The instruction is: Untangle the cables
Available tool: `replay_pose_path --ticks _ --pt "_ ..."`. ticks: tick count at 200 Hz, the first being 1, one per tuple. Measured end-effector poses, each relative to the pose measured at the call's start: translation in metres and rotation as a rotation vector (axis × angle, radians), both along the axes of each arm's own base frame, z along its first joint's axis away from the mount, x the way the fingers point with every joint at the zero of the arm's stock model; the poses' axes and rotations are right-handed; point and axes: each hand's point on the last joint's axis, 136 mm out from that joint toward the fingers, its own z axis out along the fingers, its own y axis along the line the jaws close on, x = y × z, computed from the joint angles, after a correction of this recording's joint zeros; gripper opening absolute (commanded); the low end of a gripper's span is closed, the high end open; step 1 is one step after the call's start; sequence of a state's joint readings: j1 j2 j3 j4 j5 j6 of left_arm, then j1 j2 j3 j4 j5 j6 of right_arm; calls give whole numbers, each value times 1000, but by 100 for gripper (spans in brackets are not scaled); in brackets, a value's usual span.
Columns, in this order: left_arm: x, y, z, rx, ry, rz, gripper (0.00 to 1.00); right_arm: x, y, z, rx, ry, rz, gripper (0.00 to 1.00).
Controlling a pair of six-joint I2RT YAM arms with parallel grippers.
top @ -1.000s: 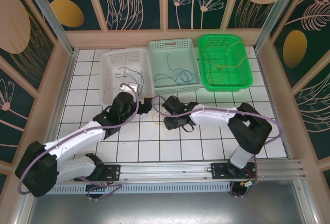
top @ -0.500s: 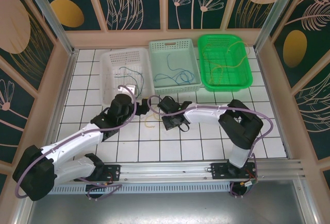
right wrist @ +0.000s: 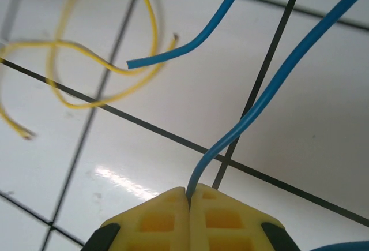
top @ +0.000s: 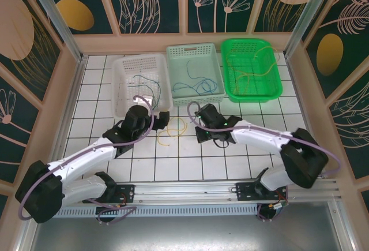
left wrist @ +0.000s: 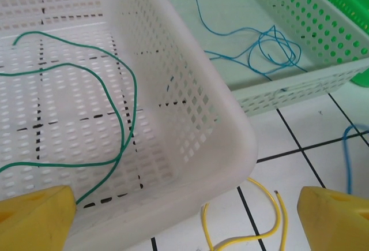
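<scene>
The right pincer [right wrist: 189, 196] is closed on a blue cable [right wrist: 271, 89]. The cable comes out from between the two yellow fingers [right wrist: 155, 222], which are pressed together, bends, and runs up across the white tiles. A loose blue end lies just beside a yellow cable [right wrist: 55, 43] that loops over itself flat on the surface [top: 230, 158]. From above, this pincer [top: 200, 131] sits near the middle of the surface, a little towards the near edge, just in front of the mint basket [top: 196, 101].

The left pincer [left wrist: 184, 216] is open wide and grips nothing. Its yellow fingertips [left wrist: 34, 219] stand far apart on either side of the near right corner of the white basket [left wrist: 230, 130]. From above, it [top: 163, 116] is at that corner, with the yellow loop on the tiles between the two pincers.

Three baskets line the far edge. The white one, on the left, holds a green cable [left wrist: 127, 89] curving over its perforated floor. The mint one in the middle holds a second blue cable [left wrist: 271, 43], knotted into small loops near its right side. The green basket [top: 253, 97], on the right, holds yellow cables [top: 251, 75], one of them trailing over its far right rim.
</scene>
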State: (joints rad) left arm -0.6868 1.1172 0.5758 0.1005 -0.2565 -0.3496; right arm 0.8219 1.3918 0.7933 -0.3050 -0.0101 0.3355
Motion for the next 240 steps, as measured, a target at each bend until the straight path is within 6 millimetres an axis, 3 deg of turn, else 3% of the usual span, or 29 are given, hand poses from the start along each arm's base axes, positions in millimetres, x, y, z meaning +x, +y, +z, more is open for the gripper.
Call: replay_pose_path --ticks 25,53,90,124,182,240 --pt "-1 -8 -6 -10 20 -36 98 8 -5 39 103 -65 -10 0" --pt "-1 -20 -2 -49 12 -82 99 19 -11 63 146 -104 -19 0" --pt "4 -31 17 -101 -32 -112 98 66 -35 85 188 -147 -110 0" --pt "4 -42 29 -146 -59 -156 99 97 -14 103 236 -188 -23 0" --pt "-3 -81 88 -356 -246 -361 98 94 10 122 352 -237 122 0" --pt "2 -113 103 -500 -266 -471 93 75 22 155 480 -308 224 0"
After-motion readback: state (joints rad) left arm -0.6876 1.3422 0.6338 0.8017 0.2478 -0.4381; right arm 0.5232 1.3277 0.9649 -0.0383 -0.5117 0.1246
